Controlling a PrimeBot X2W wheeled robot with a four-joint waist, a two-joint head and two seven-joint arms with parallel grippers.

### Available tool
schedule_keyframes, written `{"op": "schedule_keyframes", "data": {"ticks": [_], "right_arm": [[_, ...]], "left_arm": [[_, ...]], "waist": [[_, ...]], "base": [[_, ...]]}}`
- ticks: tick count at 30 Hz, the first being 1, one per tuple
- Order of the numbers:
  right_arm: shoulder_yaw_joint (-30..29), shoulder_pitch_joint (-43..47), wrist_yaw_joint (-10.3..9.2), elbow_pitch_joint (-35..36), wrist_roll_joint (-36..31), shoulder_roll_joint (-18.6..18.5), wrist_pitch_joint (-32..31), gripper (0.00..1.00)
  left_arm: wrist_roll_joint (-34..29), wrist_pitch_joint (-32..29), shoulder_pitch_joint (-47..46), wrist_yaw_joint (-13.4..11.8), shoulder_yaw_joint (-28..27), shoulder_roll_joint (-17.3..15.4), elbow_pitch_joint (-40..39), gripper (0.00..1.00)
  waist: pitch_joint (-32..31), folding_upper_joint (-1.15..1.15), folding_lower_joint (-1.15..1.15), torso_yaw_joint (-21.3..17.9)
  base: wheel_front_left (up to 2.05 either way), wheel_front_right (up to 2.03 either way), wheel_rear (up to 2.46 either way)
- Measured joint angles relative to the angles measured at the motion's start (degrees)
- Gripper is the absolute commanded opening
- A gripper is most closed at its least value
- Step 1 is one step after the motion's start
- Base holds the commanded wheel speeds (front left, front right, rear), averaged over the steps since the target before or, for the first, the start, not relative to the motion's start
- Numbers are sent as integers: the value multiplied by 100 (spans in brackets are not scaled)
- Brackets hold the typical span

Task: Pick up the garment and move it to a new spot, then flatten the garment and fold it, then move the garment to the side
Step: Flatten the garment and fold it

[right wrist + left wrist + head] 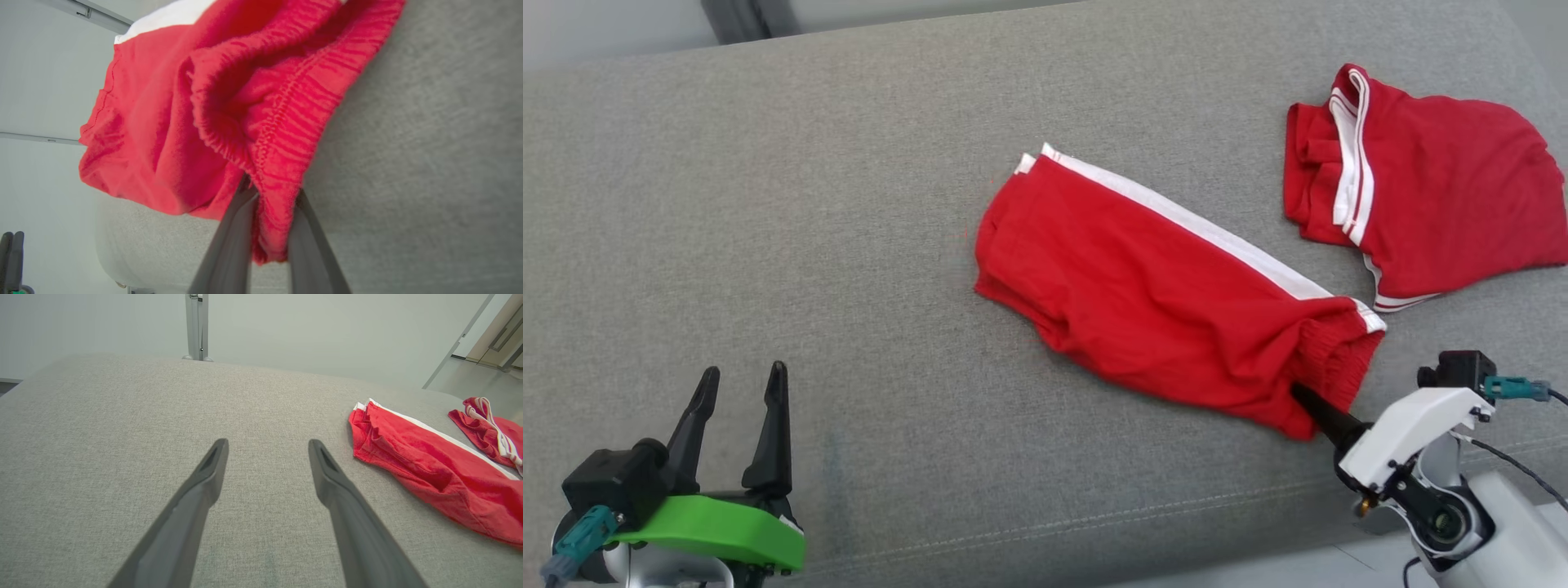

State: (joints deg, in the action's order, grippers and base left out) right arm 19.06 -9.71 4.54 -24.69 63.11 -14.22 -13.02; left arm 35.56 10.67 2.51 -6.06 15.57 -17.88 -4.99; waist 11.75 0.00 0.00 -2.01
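Right gripper (271,196) clenched on the waistband (286,122) of the red shorts (1160,286), near the cushion's (768,204) front edge, right end. Left gripper (739,384) spread wide, idle, front-left corner. Risk: shallow pinch at the band's edge, so the cloth may slip free on lifting.

No legible text, label, brand, number or sign on the red fabric shorts with a white side stripe (1168,302) or the grey woven upholstered surface (768,245).
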Motion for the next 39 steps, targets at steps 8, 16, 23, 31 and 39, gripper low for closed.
{"op": "schedule_keyframes", "data": {"ticks": [8, 16, 23, 31, 39], "right_arm": [[-300, 524, 20, 323, 91, -788, -268, 0], [-458, 563, 96, 1191, 286, -1028, -450, 0], [-93, 559, 101, 2199, 313, -1299, -1049, 0], [-140, 242, -233, 3011, 243, -1589, -1507, 0], [36, -225, -854, 3432, 102, -1536, -2002, 0]], "left_arm": [[0, -4, 6, 0, -47, -27, -141, 100], [0, -63, -15, 0, 46, -20, -146, 100], [-2, -157, -159, 8, 142, -21, -208, 100], [7, -156, -446, 121, 234, 115, -265, 100], [41, -156, -823, 297, 537, 409, -209, 100]], "waist": [[88, 0, 0, -248], [117, 0, 0, -309], [144, 0, 0, -159], [257, 0, 0, 94], [470, 0, 0, 514]], "base": [[0, 0, 0], [0, 0, 0], [0, 0, 0], [0, 0, 0], [0, 0, 0]]}}
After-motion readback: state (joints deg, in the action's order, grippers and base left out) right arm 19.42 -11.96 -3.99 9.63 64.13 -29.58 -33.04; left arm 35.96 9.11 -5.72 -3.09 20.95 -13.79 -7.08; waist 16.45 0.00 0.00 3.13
